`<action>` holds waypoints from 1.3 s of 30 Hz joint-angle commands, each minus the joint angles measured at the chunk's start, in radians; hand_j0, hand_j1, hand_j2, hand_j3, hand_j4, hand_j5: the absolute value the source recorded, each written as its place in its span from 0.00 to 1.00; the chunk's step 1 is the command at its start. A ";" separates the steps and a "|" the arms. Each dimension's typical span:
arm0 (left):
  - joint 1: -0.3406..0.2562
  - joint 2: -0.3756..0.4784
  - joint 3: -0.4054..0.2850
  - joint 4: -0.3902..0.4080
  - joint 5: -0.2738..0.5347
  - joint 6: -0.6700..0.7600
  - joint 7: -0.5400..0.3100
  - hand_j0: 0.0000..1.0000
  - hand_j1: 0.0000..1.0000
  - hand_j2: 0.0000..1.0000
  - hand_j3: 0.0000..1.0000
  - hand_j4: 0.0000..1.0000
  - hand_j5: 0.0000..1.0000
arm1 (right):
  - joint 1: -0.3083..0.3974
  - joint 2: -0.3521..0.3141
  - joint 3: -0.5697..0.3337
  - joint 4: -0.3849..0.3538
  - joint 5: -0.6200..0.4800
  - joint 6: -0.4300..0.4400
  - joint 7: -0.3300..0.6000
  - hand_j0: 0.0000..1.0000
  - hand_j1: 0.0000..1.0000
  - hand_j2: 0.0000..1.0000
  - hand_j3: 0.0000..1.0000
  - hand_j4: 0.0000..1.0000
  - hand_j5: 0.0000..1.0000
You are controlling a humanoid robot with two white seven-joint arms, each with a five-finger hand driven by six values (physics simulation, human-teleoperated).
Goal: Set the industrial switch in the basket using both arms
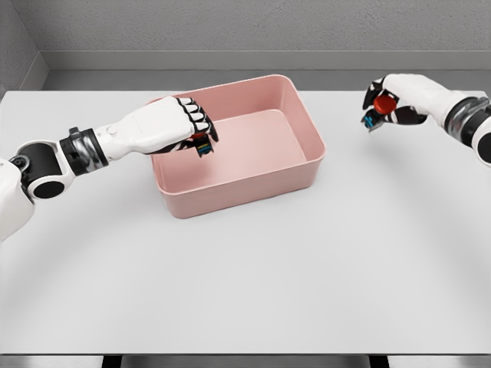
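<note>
The left hand [180,123] curls its fingers around one industrial switch [202,144] above the basket [253,180] interior. The right hand [399,100] grips a second switch [381,106], well beside the basket. Release left only when low; carry right inward, clearing the rim.
</note>
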 commanded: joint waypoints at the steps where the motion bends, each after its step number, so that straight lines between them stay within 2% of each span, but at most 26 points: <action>1: 0.000 0.000 0.001 0.000 0.009 0.000 0.001 0.76 0.76 0.76 0.76 0.76 0.76 | 0.000 0.000 -0.002 -0.036 -0.001 0.002 -0.001 0.45 0.45 0.45 0.45 0.45 0.45; 3: 0.000 0.000 -0.003 -0.001 0.009 0.000 0.001 0.85 0.85 0.85 0.85 0.85 0.85 | -0.002 0.000 -0.002 -0.057 -0.003 0.008 -0.001 0.45 0.45 0.45 0.45 0.45 0.45; 6: 0.000 0.000 -0.010 -0.003 0.011 0.000 0.001 0.88 0.88 0.88 0.88 0.88 0.88 | -0.002 0.000 -0.021 -0.076 -0.003 0.008 -0.001 0.45 0.45 0.45 0.45 0.45 0.45; 10: 0.000 0.000 -0.010 -0.006 0.012 0.000 0.001 1.00 1.00 1.00 1.00 1.00 1.00 | 0.000 0.000 -0.038 -0.100 -0.003 0.006 -0.001 0.45 0.45 0.45 0.45 0.45 0.45; 13: 0.000 0.003 -0.002 -0.008 0.017 0.000 0.002 1.00 1.00 1.00 1.00 1.00 1.00 | -0.002 0.002 -0.038 -0.140 -0.003 0.006 -0.001 0.45 0.45 0.45 0.45 0.45 0.45; 16: -0.003 0.028 0.019 -0.012 0.054 0.000 0.008 1.00 1.00 1.00 1.00 1.00 1.00 | 0.000 0.016 -0.036 -0.140 -0.004 0.006 -0.001 0.45 0.45 0.45 0.45 0.45 0.45; 18: -0.005 0.092 0.023 -0.015 0.090 0.000 0.008 1.00 1.00 1.00 1.00 1.00 1.00 | -0.002 0.025 -0.035 -0.142 -0.006 0.005 -0.001 0.45 0.45 0.45 0.45 0.45 0.45; 19: -0.003 0.094 0.023 -0.020 0.093 0.000 0.008 1.00 1.00 1.00 1.00 1.00 1.00 | 0.000 0.026 -0.028 -0.142 -0.006 0.003 -0.001 0.45 0.45 0.45 0.45 0.45 0.45; 21: 0.000 0.149 0.023 -0.057 0.113 0.000 0.008 1.00 1.00 1.00 1.00 1.00 1.00 | 0.000 0.058 -0.025 -0.145 -0.006 0.002 -0.001 0.45 0.45 0.45 0.45 0.45 0.45; 26: 0.014 0.237 0.029 -0.070 0.118 0.000 0.010 1.00 1.00 1.00 1.00 1.00 1.00 | -0.006 0.088 -0.022 -0.186 -0.006 0.008 -0.001 0.45 0.45 0.45 0.45 0.45 0.45; 28: 0.038 0.286 0.029 -0.072 0.153 0.000 0.010 1.00 1.00 1.00 1.00 1.00 1.00 | -0.015 0.103 -0.002 -0.186 -0.006 0.006 -0.001 0.45 0.45 0.45 0.45 0.45 0.45; 33: 0.089 0.344 0.030 -0.058 0.167 0.000 0.010 1.00 1.00 1.00 1.00 1.00 1.00 | -0.037 0.150 0.056 -0.188 -0.006 0.005 -0.001 0.45 0.45 0.45 0.45 0.45 0.45; 35: 0.094 0.356 0.030 -0.055 0.173 0.000 0.010 1.00 1.00 1.00 1.00 1.00 1.00 | -0.043 0.169 0.080 -0.186 -0.006 0.002 -0.001 0.45 0.45 0.45 0.45 0.45 0.45; 39: 0.097 0.359 0.038 0.003 0.175 0.000 0.010 1.00 1.00 1.00 1.00 1.00 1.00 | -0.051 0.187 0.108 -0.186 -0.006 0.003 -0.001 0.45 0.45 0.45 0.45 0.45 0.45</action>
